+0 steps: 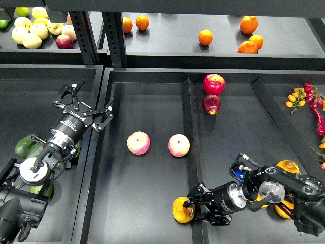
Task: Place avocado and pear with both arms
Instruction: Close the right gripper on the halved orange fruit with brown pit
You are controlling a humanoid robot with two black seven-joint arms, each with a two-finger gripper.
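Far left, top shelf: pile of pale yellow fruits (30, 30) with one reddish among them. Below, in the left bin, my left gripper (86, 108) hangs over bare black floor, fingers spread wide, holding nothing. The avocado (24, 146) lies closer to me than it, near the left edge, dark green, partly hidden under my own left arm; more green shapes beside it, can't separate them. A raised bin wall (96, 132) stands between the left bin and the middle tray. Middle tray: two pink-yellow apples (138, 143) side by side, apart from each other, loose on the floor. Low down, the pear (183, 210), orange-yellow, sits right by the divider ridge (189, 127), and my right gripper (195, 209) pinches it from the right, fingers closed on its side. Past the divider, two red apples (214, 84) near the back, nearly touching. Upper shelf holds scattered oranges (248, 25). Under my right arm more orange-yellow fruit (288, 166), partly covered. Far right edge: red chili peppers (318, 116) and small orange berries.
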